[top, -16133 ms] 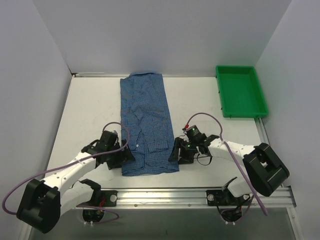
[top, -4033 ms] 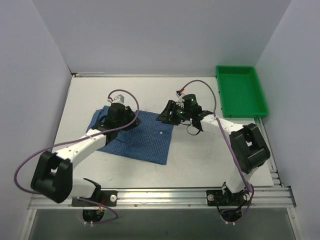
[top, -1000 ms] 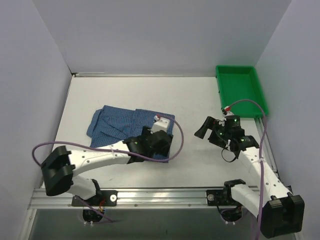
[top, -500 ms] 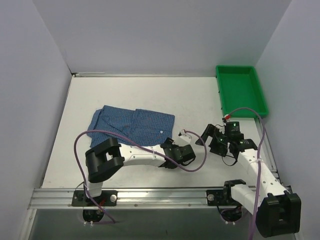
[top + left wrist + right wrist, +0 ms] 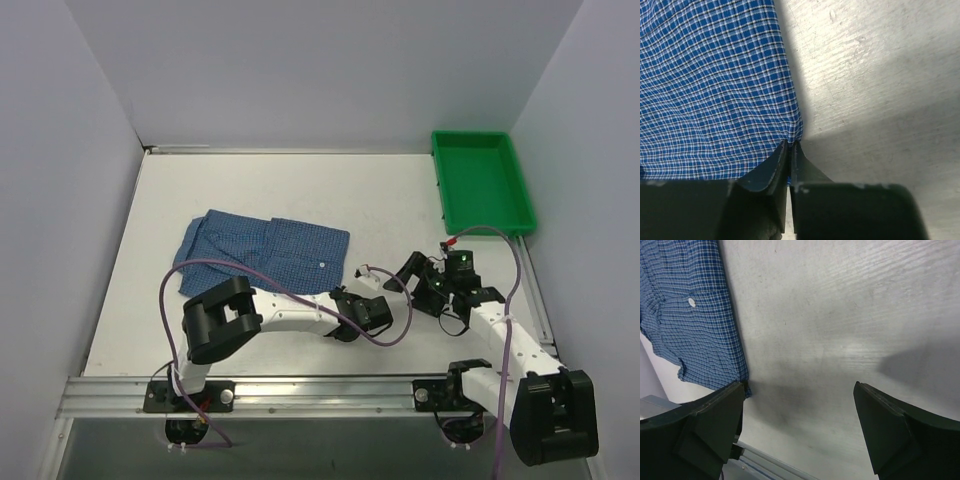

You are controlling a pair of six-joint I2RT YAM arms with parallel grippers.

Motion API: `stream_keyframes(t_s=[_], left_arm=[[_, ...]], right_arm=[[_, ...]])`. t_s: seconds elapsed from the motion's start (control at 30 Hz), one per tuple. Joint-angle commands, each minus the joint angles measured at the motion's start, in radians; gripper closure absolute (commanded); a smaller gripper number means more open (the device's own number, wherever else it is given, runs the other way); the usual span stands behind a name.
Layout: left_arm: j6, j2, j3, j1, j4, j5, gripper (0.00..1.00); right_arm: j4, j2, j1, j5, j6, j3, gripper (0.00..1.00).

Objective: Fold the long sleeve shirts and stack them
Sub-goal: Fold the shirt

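The long sleeve shirt [image 5: 265,255] is blue fine-checked cloth, folded into a flat rectangle left of the table's middle. My left gripper [image 5: 340,302] sits at its near right corner. In the left wrist view the cloth [image 5: 715,90] fills the upper left, and the left gripper [image 5: 790,142] is shut on the tip of that corner. My right gripper [image 5: 412,272] hovers to the right of the shirt, apart from it. Its jaws stand wide in the right wrist view [image 5: 799,386], with only bare table between them. The shirt's edge [image 5: 690,325] and a white button [image 5: 691,301] show at upper left there.
A green tray [image 5: 482,180] stands at the back right against the wall. The left arm's purple cable [image 5: 180,275] loops over the shirt's near edge. A metal rail [image 5: 320,392] runs along the table's near edge. Walls close in the table on three sides.
My left gripper came round to the shirt's near right corner and closed on it. The right arm moved away from the shirt, rose a little and opened wider.
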State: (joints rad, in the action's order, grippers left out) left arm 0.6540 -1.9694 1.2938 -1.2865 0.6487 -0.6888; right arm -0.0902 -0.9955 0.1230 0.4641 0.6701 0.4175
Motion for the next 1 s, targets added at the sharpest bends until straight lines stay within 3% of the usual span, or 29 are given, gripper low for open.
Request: stream_keyframes(t_s=[0.0, 0.13, 0.57, 0.97], left_arm=[[0.019, -0.005, 0.022, 0.001, 0.071, -0.008, 0.93], [0.018, 0.058, 0.024, 0.007, 0.071, 0.008, 1.0], [0.024, 0.204, 0.021, 0.033, -0.001, 0.175, 1.0], [0.064, 0.233, -0.007, 0.056, -0.115, 0.277, 1.0]], right_arm=[[0.167, -0.022, 0.004, 0.054, 0.089, -0.034, 0.04], [0.329, -0.083, 0.036, 0.054, 0.18, -0.078, 0.03], [0.907, -0.538, 0.254, 0.057, 0.41, -0.037, 0.05], [0.929, -0.703, 0.386, 0.022, 0.428, 0.047, 0.15]])
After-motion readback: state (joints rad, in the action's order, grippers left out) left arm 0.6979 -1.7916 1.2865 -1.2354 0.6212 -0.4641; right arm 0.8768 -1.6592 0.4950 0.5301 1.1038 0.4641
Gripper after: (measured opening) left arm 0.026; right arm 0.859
